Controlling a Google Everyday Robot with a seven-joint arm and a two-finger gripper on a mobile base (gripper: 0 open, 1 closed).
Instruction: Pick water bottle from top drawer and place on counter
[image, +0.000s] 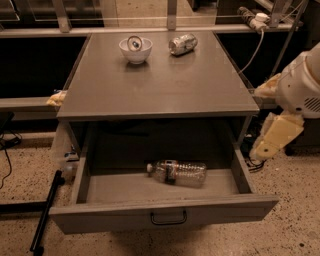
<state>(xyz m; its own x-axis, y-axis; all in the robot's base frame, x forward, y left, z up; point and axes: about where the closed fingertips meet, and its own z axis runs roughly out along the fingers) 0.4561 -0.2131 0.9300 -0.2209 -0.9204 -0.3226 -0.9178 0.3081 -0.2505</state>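
Note:
The water bottle (177, 173) lies on its side in the open top drawer (160, 214), white cap to the left, near the drawer's middle. The drawer is pulled out and its black handle (168, 218) is centred on the front panel. The grey counter (160, 82) spans the cabinet top above it. My arm comes in from the right edge. My gripper (265, 147), a cream-coloured part below the white arm housing, hangs beside the drawer's right side, outside it and well right of the bottle.
A white bowl (135, 49) stands and a crushed silver can (182, 44) lies on its side at the back of the counter. A black pole (45, 212) leans on the floor left of the drawer. Cables and a power strip (252, 20) are at the back right.

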